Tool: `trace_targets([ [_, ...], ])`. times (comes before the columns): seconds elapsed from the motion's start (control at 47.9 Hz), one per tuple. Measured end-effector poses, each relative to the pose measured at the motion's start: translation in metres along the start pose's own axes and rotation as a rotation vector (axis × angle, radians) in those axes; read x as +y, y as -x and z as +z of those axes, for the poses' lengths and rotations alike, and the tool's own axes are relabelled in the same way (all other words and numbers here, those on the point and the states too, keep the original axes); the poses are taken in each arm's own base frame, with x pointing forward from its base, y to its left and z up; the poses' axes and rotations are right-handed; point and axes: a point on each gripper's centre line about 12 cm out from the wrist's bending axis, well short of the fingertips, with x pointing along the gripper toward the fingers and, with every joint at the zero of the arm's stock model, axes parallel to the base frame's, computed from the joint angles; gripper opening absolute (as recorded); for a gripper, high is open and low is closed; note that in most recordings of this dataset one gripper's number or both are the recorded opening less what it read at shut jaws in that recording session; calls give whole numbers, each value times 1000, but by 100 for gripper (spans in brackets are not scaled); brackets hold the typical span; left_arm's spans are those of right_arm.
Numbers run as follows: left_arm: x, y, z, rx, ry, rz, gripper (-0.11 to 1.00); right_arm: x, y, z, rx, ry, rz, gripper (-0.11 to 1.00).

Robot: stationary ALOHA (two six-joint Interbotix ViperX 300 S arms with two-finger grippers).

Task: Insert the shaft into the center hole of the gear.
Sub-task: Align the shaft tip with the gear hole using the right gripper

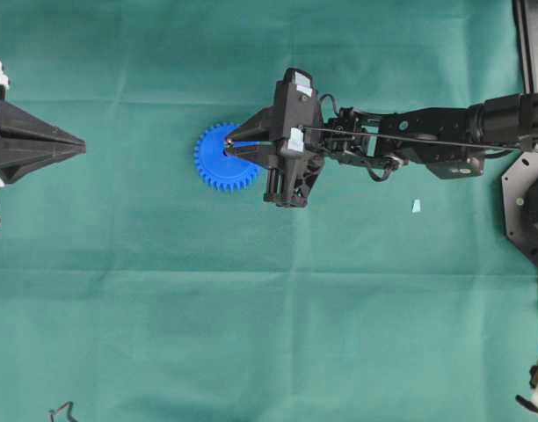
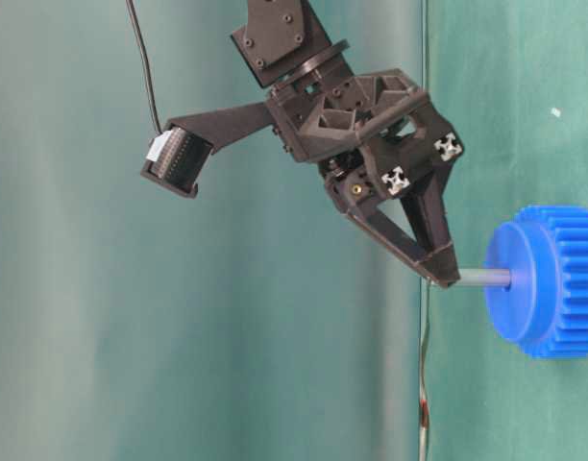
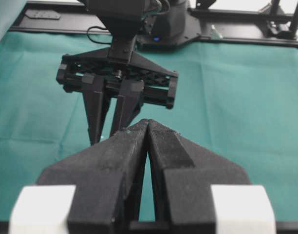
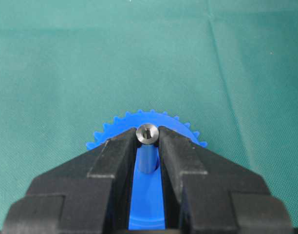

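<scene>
The blue gear (image 1: 218,162) lies flat on the green cloth. My right gripper (image 1: 230,146) is over its hub, shut on the shaft. In the right wrist view the gripper (image 4: 148,139) pinches the top of the silvery shaft (image 4: 147,133), which stands upright on the gear's hub (image 4: 148,200). The shaft's lower end meets the hub just off its middle and covers only part of the center hole. In the table-level view the shaft (image 2: 482,278) runs from the fingertips (image 2: 446,272) to the face of the gear (image 2: 553,283). My left gripper (image 1: 79,145) is shut and empty, far left of the gear.
A small pale blue scrap (image 1: 416,206) lies on the cloth to the right of the gear, under the right arm. Black mounts stand at the right edge (image 1: 528,202). The left wrist view shows the right gripper's fingers (image 3: 97,109) beyond my shut left gripper (image 3: 148,123).
</scene>
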Motion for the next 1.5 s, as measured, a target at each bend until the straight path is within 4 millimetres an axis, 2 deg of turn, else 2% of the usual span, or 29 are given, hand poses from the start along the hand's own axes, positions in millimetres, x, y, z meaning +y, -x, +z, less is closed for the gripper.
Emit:
trace_targets([
  [0.376,0,0,0,2,-1,0,0,1,0,6,-46,2,1,16],
  [0.835,0,0,0,2,2,0,0,0,-13,4,-19,-1,-2,16],
  [1.127,0,0,-2,15,5,0,0,-5,-4,0,-29,-6,-13,16],
  [1.502,0,0,-2,17,6,1,0,-5,-4,-2,-15,-10,-14,16],
])
